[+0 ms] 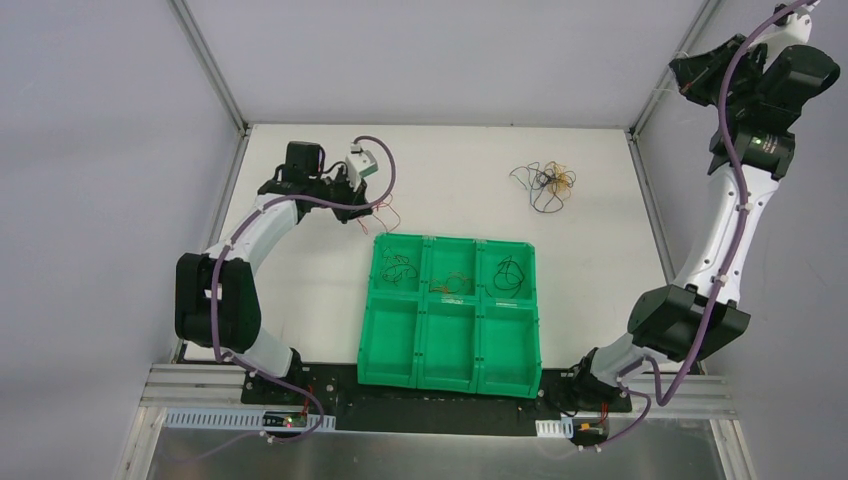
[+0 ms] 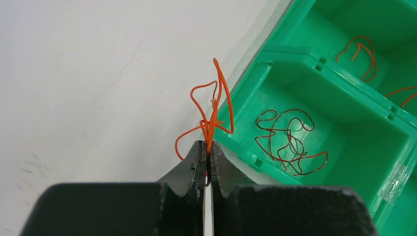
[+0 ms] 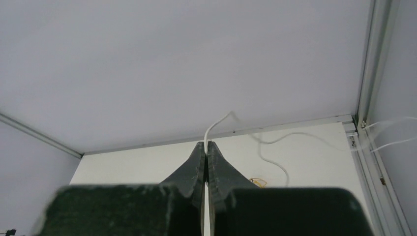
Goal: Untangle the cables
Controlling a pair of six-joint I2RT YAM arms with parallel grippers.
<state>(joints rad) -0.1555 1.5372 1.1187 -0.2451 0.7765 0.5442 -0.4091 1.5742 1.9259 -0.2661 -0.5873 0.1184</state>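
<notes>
Surface: white table [image 1: 300, 290] inside pale walls.
Cables: 1 tangle [image 1: 546, 183] lies far right on the table, well apart from the green tray [image 1: 420, 335]; loose wires lie in the tray's 3 far compartments.
Left arm: left gripper [image 2: 207, 147] clamped on an orange cable [image 2: 216, 105], near the tray's far-left corner.
Right arm: right gripper [image 3: 207, 146] raised high, pinched on a white cable [image 3: 215, 127].
Left wrist view alone: dark red wire [image 2: 290, 142] in 1 compartment.
Top view: white cable too thin to see.
</notes>
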